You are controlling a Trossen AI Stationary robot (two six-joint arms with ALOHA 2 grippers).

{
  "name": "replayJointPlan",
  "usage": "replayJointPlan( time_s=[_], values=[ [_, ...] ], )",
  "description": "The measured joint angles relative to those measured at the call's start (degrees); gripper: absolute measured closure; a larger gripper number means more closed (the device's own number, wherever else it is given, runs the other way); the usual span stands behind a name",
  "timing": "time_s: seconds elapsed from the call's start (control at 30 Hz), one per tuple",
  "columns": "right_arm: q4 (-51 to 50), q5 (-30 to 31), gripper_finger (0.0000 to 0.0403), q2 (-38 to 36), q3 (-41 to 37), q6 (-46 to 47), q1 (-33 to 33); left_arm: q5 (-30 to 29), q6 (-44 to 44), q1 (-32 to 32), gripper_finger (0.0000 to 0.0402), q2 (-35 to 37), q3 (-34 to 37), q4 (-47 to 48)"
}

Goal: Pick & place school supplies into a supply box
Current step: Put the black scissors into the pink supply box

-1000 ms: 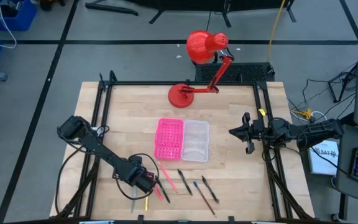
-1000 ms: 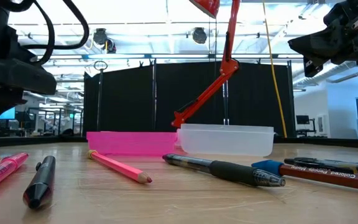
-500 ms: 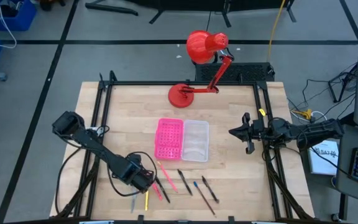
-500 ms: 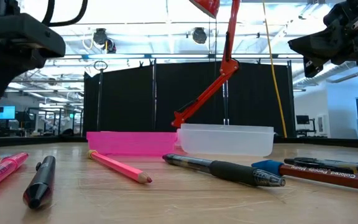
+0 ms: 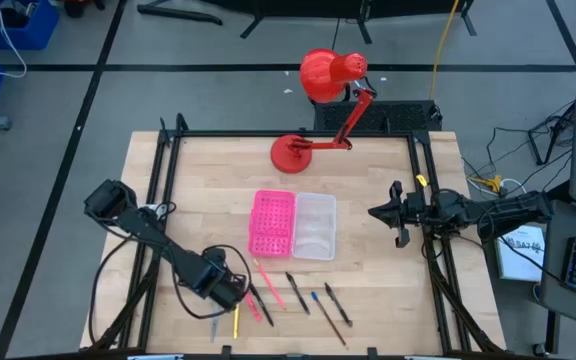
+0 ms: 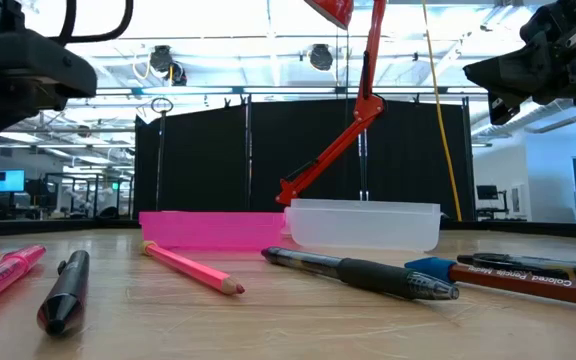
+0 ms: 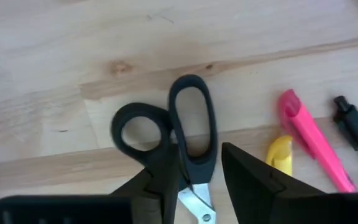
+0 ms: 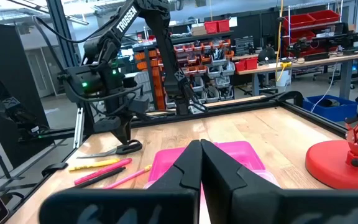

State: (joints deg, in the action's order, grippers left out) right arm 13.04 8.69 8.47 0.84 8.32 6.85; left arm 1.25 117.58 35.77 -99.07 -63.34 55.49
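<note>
Black-handled scissors [image 7: 178, 144] lay between the parted left gripper [image 7: 199, 163] fingers, apparently ungrasped; closing off-centre risked skidding them into the pink highlighter [image 7: 311, 143].

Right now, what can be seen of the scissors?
The scissors are small, with two glossy black oval handle loops that look plastic and silver blades joined at a visible pivot. They lie flat on the wooden table near its front left corner, blades closed as far as shown. The left gripper is open just above them, a finger on either side of the blades near the pivot; contact cannot be confirmed. A yellow pen and a pink highlighter lie beside them, apart.
</note>
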Motion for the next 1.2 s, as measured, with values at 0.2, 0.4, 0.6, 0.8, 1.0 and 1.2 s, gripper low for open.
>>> replayJointPlan(
  time_s=[0.2, 0.4, 0.6, 0.8, 1.0, 1.2],
  values=[
    [-0.02, 0.0, 0.0403, 0.0, -0.02, 0.0, -0.02, -0.05, 1.6, 0.9, 0.0246, 0.0, 1.4, -0.1],
    [-0.02, 0.0, 0.0403, 0.0, -0.01, 0.0, -0.01, -0.13, 2.16, 1.05, 0.0241, 0.0, 2.86, -0.69],
    [-0.02, 0.0, 0.0403, 0.01, -0.02, 0.0, 0.0, -0.86, 2.19, 1.04, 0.024, 0.0, 7.03, -7.9],
    [-0.02, 0.0, 0.0403, 0.02, -0.01, 0.0, -0.01, -0.09, 3.94, 1.07, 0.024, 0.44, 11.85, -15.19],
    [-0.04, 0.0, 0.0403, 0.02, -0.01, 0.0, -0.01, 1.11, 4.16, 1.03, 0.0292, 0.55, 13.15, -15.8],
    [-0.07, 0.0, 0.0403, 0.02, -0.02, 0.0, 0.0, 0.59, 2.45, 1.07, 0.0353, 0.54, 13.19, -15.89]
  ],
)
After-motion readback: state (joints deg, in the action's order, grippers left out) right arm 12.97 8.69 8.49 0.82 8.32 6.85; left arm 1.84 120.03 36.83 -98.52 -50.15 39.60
